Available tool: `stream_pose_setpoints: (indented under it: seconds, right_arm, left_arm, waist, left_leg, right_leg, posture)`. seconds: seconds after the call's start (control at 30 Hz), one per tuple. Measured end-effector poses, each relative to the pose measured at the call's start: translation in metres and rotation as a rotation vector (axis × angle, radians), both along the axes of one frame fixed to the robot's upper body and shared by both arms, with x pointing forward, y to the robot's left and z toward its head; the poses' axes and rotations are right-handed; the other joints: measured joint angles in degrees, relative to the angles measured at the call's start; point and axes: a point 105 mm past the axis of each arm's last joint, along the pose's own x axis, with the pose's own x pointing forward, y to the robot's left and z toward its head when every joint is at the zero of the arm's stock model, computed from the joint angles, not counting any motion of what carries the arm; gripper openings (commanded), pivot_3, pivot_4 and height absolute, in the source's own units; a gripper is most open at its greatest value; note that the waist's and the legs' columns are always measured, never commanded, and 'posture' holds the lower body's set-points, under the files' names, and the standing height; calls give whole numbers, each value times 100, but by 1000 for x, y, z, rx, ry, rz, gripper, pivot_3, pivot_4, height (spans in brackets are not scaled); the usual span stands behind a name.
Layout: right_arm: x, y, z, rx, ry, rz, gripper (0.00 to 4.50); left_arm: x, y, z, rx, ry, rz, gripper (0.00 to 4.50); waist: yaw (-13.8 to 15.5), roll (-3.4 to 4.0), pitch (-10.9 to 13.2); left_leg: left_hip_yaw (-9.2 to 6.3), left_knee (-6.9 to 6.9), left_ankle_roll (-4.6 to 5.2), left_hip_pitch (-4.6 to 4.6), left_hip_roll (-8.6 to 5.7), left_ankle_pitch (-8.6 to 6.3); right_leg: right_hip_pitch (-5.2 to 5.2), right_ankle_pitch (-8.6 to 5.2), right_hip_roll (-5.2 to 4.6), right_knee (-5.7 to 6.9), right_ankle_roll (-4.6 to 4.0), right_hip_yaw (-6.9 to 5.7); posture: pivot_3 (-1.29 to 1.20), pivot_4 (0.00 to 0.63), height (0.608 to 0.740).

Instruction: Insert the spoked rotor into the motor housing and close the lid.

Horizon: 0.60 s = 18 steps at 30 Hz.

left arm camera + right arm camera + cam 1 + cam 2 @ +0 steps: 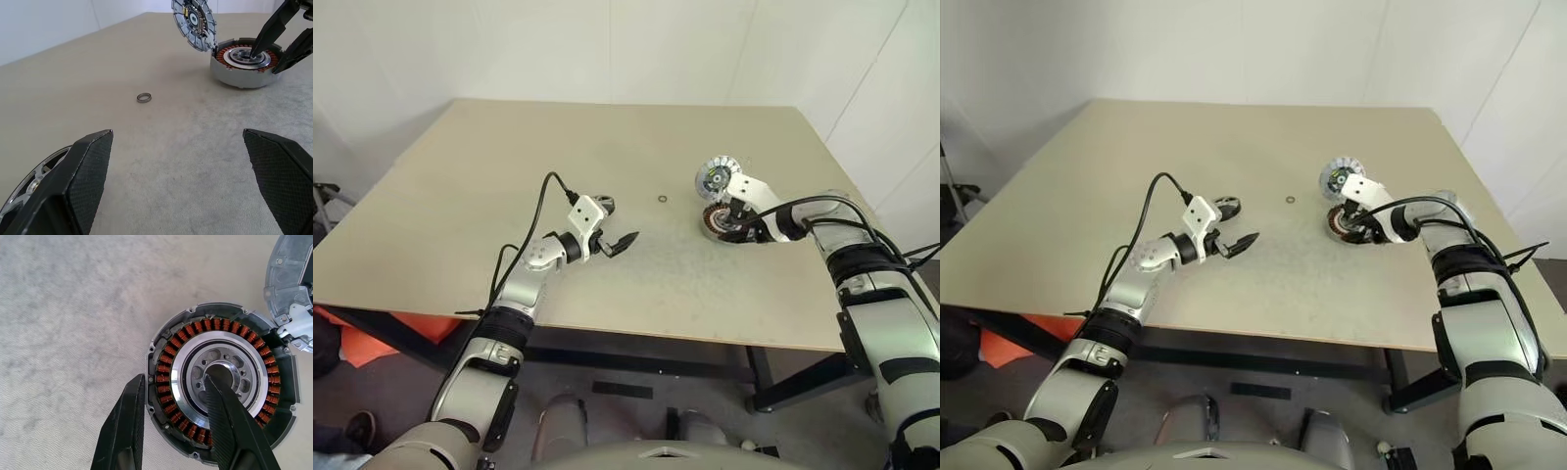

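The motor housing (166,382) lies on the table at the right, its copper windings ringing a silver centre. Its hinged lid (715,177) stands up open at the far side. My right gripper (177,377) reaches down onto the housing. One finger is in the centre hole and the other is against the outer rim, so the wall is clamped between them. The spoked rotor (29,188), a silver ring with spokes, lies flat on the table beside my left gripper (615,225). That gripper is open, holds nothing and points towards the housing.
A tiny loose washer ring (663,199) lies on the table between the two grippers. The beige table (509,157) has bare room to the left and far side. White walls stand behind it. A black cable loops over my left arm.
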Motion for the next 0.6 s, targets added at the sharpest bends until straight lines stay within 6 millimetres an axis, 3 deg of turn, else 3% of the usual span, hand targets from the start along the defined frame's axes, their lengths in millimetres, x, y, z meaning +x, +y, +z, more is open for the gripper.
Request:
stream_pose_setpoints:
  seconds: [0.3,0.6]
  right_arm:
    - [-7,15,-2,29,10,25,1696]
    - [-13,64,21,148,-29,111,1696]
  left_arm:
    - [0,0,0,1,0,1,4500]
    - [0,1,0,2,0,3,4500]
  waist:
    - [3,0,1]
    - [22,0,2]
  left_leg:
    - [2,0,-6,4,4,3]
    - [2,-3,-12,2,8,6]
  right_leg:
    - [0,1,3,5,-4,3]
    - [-4,2,5,5,-5,7]
  posture:
    - [0,0,740]
    - [0,0,740]
